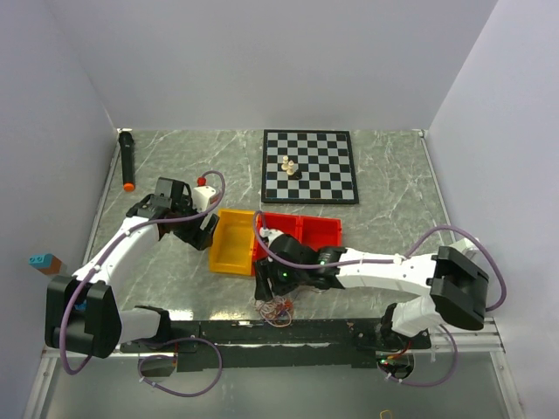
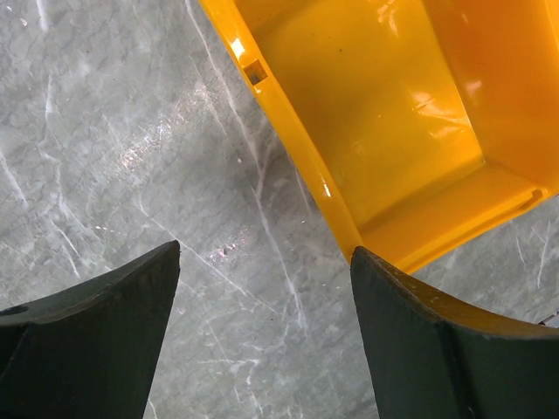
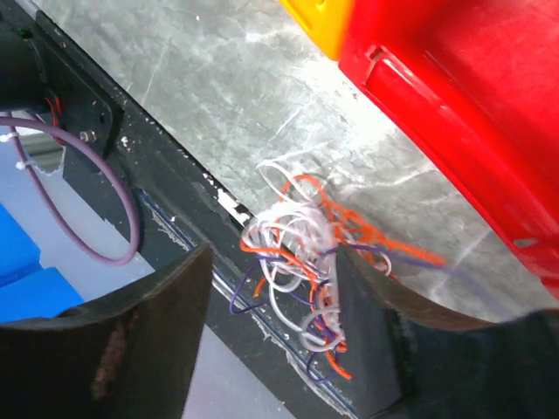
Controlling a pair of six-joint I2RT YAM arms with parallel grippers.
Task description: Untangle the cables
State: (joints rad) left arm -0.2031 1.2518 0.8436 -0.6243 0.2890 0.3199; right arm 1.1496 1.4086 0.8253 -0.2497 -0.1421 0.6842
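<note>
Right jaws straddle the cables at the desk's near edge.

The cables lie in a loose orange, white and purple knot on the desk, partly over the black rail and near the red bin. The right jaws stand spread either side of the knot, pinching nothing yet. The left jaws hang spread and empty beside the yellow bin. It would be best to nip one outer loop, not the whole knot, and lift gently while the left jaws pin the rest.
</note>
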